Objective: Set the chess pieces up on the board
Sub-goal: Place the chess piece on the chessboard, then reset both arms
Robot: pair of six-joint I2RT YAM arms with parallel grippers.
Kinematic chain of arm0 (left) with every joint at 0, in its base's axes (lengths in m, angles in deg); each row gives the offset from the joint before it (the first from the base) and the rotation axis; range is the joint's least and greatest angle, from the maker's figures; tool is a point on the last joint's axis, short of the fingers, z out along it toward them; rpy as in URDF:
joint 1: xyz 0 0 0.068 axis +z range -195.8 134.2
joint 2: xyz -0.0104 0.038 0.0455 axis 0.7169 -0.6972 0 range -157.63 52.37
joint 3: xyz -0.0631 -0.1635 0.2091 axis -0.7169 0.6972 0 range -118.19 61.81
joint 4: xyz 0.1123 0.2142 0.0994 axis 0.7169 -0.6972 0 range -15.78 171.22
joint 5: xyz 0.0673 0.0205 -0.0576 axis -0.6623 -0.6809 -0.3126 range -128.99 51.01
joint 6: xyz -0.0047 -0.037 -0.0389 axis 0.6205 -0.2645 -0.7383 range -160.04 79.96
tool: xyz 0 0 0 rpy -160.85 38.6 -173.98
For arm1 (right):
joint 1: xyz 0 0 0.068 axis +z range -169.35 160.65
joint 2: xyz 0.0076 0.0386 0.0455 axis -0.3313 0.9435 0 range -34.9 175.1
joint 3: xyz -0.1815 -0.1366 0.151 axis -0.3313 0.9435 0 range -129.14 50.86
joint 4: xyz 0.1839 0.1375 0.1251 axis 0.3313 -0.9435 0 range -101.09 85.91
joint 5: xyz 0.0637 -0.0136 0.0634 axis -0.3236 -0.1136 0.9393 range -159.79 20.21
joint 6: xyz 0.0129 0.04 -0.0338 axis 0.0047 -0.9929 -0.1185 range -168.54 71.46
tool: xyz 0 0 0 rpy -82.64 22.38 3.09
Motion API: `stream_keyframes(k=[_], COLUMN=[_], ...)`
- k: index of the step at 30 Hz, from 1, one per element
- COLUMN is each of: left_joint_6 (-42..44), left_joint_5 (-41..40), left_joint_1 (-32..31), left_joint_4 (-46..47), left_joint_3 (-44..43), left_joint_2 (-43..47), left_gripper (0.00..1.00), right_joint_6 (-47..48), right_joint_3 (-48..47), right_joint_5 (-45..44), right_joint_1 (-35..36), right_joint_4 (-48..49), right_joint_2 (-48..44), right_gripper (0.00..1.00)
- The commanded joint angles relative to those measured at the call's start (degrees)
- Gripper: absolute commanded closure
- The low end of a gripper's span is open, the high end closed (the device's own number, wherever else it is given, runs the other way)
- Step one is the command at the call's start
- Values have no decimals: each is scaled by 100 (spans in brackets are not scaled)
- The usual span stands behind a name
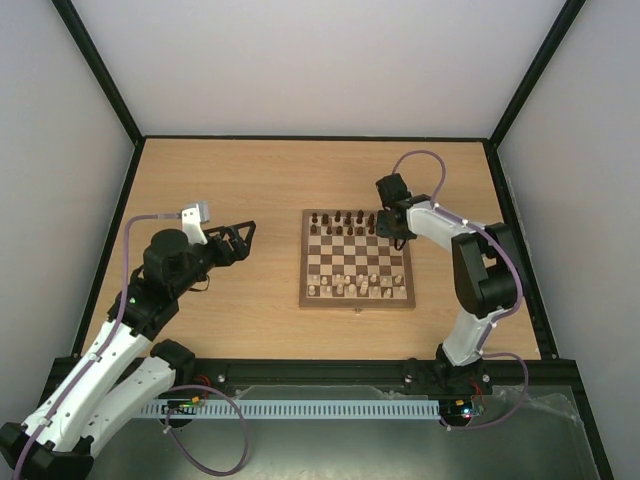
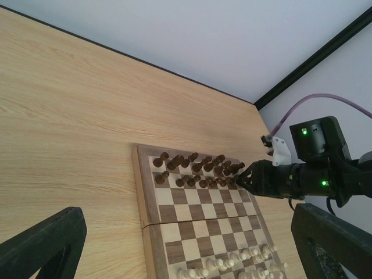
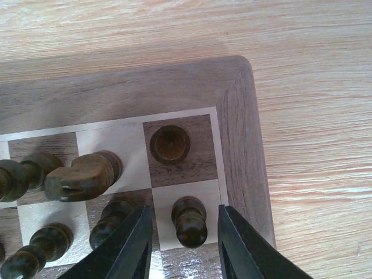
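Note:
The board (image 1: 306, 298) lies mid-table with dark brown chess pieces (image 1: 340, 222) in its two far rows. My right gripper (image 1: 387, 225) hangs over the board's far right corner. In the right wrist view it (image 3: 186, 229) is open, its fingers (image 3: 131, 244) on either side of a dark pawn (image 3: 190, 221) standing on a cream square, not touching it. A dark rook (image 3: 170, 143) stands in the corner square and a knight (image 3: 84, 174) beside it. My left gripper (image 1: 242, 238) is open and empty above bare table, left of the board (image 2: 139, 192).
Cream pieces (image 1: 355, 288) fill the board's two near rows. Black frame rails and grey walls enclose the wooden table (image 1: 230, 180). The right arm (image 2: 302, 177) reaches over the board's right side in the left wrist view.

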Motion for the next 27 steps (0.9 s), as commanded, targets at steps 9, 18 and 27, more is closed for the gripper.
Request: stream_keyframes(k=[9, 18, 27], left_joint_6=[66, 94, 476], left_joint_5=[-315, -1610, -2638], left_joint_1=[-9, -10, -7], left_joint_4=[-5, 125, 505], left_joint_3=[-60, -60, -17], left_joint_2=[-13, -276, -549], left_gripper=[1, 1, 0], right_joint_6=[-72, -104, -62], right_joint_3=[172, 498, 1420], right_joint_5=[-4, -295, -903], right_joint_1=[-8, -6, -8], right_joint_4=[-315, -415, 349], right_joint_2=[-1121, -2716, -3945], right_gripper=[43, 1, 1])
